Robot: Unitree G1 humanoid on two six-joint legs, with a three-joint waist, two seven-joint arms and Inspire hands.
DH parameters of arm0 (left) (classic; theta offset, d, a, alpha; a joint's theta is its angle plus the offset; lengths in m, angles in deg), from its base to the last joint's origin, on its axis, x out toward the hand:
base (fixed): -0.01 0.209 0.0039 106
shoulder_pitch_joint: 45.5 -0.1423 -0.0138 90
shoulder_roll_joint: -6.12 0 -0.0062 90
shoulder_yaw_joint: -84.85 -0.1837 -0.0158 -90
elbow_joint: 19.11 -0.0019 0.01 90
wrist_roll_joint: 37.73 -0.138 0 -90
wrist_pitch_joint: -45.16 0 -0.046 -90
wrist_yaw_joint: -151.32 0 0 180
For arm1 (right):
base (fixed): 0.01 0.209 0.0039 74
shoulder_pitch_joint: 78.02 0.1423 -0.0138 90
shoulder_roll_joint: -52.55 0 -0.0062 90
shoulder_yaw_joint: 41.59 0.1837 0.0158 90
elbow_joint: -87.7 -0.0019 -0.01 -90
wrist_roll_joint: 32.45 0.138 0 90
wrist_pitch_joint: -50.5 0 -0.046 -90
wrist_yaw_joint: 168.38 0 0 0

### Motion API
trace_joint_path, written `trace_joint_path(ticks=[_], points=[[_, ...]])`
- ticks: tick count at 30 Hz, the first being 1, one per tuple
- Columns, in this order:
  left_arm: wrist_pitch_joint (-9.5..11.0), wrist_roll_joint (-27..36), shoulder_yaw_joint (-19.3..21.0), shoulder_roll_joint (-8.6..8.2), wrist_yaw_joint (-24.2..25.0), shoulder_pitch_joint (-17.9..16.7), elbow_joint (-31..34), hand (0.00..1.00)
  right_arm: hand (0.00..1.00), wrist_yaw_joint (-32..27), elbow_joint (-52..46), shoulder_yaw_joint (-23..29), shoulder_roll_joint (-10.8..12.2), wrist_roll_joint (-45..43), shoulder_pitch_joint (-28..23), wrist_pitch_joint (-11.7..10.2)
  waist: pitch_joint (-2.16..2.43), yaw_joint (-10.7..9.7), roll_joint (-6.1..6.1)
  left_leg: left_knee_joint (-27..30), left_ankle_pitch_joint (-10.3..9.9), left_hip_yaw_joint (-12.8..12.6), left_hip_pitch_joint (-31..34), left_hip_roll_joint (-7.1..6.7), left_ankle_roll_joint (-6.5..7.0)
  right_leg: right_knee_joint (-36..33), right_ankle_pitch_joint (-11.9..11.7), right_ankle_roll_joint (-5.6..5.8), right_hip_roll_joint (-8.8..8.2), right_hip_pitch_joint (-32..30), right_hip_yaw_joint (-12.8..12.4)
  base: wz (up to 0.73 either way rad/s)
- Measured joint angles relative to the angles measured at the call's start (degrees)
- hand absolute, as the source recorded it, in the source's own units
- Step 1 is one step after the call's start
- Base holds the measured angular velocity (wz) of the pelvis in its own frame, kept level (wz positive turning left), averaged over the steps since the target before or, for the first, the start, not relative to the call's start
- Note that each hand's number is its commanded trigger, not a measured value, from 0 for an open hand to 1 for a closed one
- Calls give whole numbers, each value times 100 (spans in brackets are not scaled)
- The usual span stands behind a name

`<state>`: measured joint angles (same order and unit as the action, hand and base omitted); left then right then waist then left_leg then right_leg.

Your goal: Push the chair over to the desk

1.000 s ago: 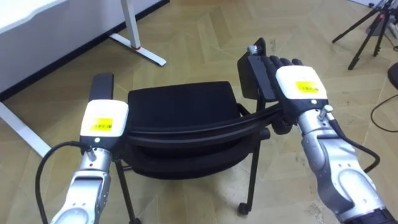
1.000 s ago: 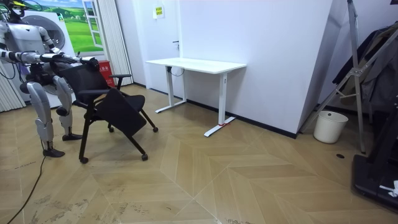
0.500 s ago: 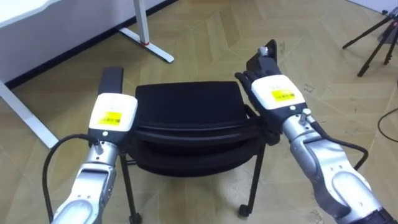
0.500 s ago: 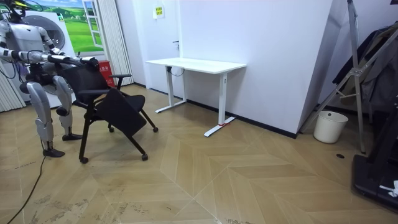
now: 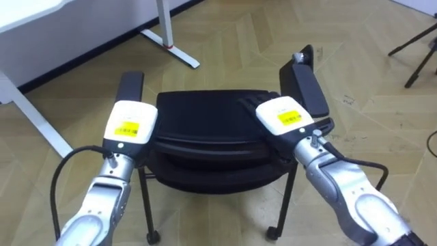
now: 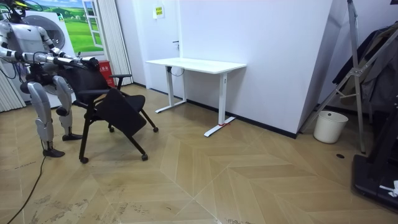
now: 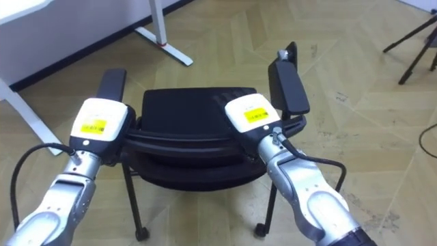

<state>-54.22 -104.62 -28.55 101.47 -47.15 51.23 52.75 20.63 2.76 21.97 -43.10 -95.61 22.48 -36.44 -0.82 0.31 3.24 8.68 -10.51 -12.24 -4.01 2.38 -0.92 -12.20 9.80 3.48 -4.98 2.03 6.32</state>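
The black chair (image 5: 205,109) on castors is right in front of me, its seat turned away and its curved backrest top nearest me. My left hand (image 5: 130,123) rests on the left end of the backrest top, just behind the left armrest (image 5: 130,85); its fingers are hidden beneath it. On the right part of the backrest top lies my right hand (image 5: 283,117), its dark fingers stretched forward over the edge, inboard of the right armrest (image 5: 306,89). In the room view I stand behind the chair (image 6: 115,109) at the room view's left, arms out to it.
A white desk (image 6: 196,64) stands against the wall beyond the chair; its white leg and foot (image 5: 167,31) lie ahead at my left. Tripod legs (image 5: 416,55) reach in at the far right. A white bin (image 6: 329,126) stands by the far wall. Wooden floor lies open ahead.
My right hand has moved left from beside the right armrest onto the backrest top. The eye view has shifted a little. The chair in the room view stays in place.
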Motion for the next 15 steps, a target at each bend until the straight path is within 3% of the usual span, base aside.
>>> trace_joint_path(ticks=[1,5,6,7,8,15], points=[[8,6,-5,0,-1,2,1,100,0,0,1,-1,0,7,-47,2,20,1,5,7,0,6,17,-1,0,40,-2,-2,-2,11,13,4],[31,15,-12,-6,-17,36,-43,100,0,-52,141,-109,16,12,-126,9,30,-17,-10,47,0,65,51,-1,0,61,-4,-6,-2,8,49,6],[31,27,-18,-11,-15,43,-51,100,35,-67,144,-109,16,11,-131,9,32,-16,-15,49,0,64,50,-1,0,62,-4,-6,-2,7,48,4],[33,93,-47,-11,-20,67,-92,100,52,-108,174,-109,16,11,-143,9,38,-14,-23,51,0,73,49,-1,0,63,-4,-6,-3,19,56,3],[34,120,-76,-10,-19,95,-111,100,100,-157,225,-110,21,11,-144,8,41,-12,-29,51,0,85,50,-1,-1,66,-4,-6,-3,46,73,6],[46,164,-132,-20,12,129,-165,100,100,-477,390,-110,21,-9,-196,-29,62,-14,-65,69,0,144,40,-1,-1,144,-11,-16,-3,126,150,5]])
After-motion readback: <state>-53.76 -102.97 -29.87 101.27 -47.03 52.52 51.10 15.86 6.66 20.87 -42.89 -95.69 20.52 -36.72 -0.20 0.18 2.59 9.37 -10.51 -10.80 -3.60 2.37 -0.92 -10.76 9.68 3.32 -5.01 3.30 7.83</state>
